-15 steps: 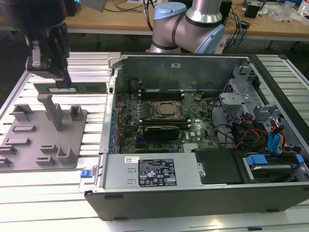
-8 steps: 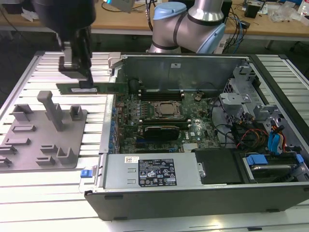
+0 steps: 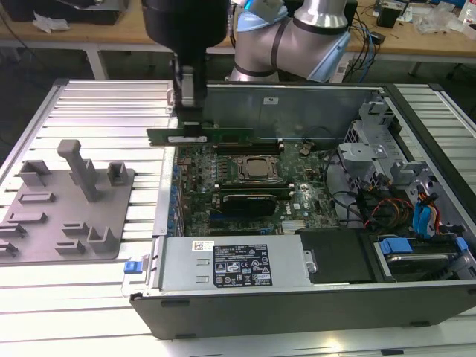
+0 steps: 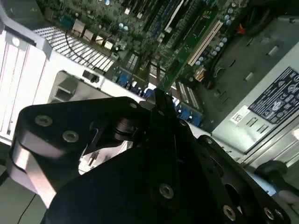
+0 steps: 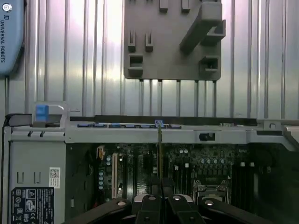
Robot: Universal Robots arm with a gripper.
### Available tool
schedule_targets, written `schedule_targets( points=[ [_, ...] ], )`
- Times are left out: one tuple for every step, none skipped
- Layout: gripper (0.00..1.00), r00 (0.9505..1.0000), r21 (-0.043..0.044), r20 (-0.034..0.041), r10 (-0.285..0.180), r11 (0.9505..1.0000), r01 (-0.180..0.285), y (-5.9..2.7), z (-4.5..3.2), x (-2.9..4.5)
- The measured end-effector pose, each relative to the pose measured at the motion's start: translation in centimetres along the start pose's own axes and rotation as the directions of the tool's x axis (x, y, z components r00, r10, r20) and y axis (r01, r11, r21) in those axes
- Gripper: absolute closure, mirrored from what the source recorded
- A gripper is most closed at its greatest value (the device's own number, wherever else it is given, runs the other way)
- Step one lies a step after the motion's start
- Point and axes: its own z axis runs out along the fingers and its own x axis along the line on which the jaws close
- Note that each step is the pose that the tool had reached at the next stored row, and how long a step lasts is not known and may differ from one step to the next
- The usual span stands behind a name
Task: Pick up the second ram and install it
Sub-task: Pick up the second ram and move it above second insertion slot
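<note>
**Exterior view.** The claw (image 3: 192, 126) hangs in the upper part of the frame, toward the exterior view's left. Its fingers are clamped on the upper edge of the second ram (image 3: 223, 137). The stick is held level and on edge, above the rear of the motherboard (image 3: 297, 195) inside the open computer case (image 3: 297, 111). One end reaches out past the case's side wall. The grey fixture (image 3: 67, 204) rests on the ribbed counter (image 3: 104, 104) at the exterior view's left, well apart from the stick. The power supply (image 3: 230, 264) lies along the near side of the case.

**First wrist view.** The fingers (image 5: 149, 203) close on the ram, which is seen edge-on as a thin line running from them toward the case wall. The fixture stands on the counter beyond that wall.

**Second wrist view.** The claw's black body lies nearest the camera. Beyond it are the motherboard and a white expansion slot (image 4: 205, 42). The stick cannot be made out with certainty here.
</note>
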Motion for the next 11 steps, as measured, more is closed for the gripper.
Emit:
schedule_targets(
  points=[
    [0.91,1.0000,-0.0006,0.0001,0.000,1.0000,0.000,-1.25,0.01,0.04],
    [0.91,1.0000,-0.0008,0.0002,0.000,1.0000,0.000,-1.94,0.02,0.05],
    [0.91,1.0000,-0.0009,0.0002,0.000,1.0000,0.000,-2.56,0.02,0.07],
    [0.91,1.0000,-0.0010,0.0004,0.000,1.0000,0.000,-2.93,0.02,0.08],
    [0.91,1.0000,-0.0010,0.0004,0.000,1.0000,0.000,-3.34,0.02,0.08],
    [0.91,1.0000,-0.0012,0.0006,0.000,1.0000,0.000,-4.12,0.02,0.10],
    [0.91,1.0000,-0.0012,0.0007,0.000,1.0000,0.000,-4.71,0.02,0.11],
    [0.91,1.0000,-0.0013,0.0009,0.000,1.0000,0.000,-5.50,0.02,0.12],
    [0.91,1.0000,-0.0017,0.0014,0.000,1.0000,0.000,-7.07,0.03,0.15],
    [0.91,1.0000,-0.0019,0.0017,0.000,1.0000,0.000,-7.62,0.05,0.16],
    [0.91,1.0000,-0.0020,0.0018,0.000,1.0000,0.000,-7.93,0.06,0.17]
  ],
)
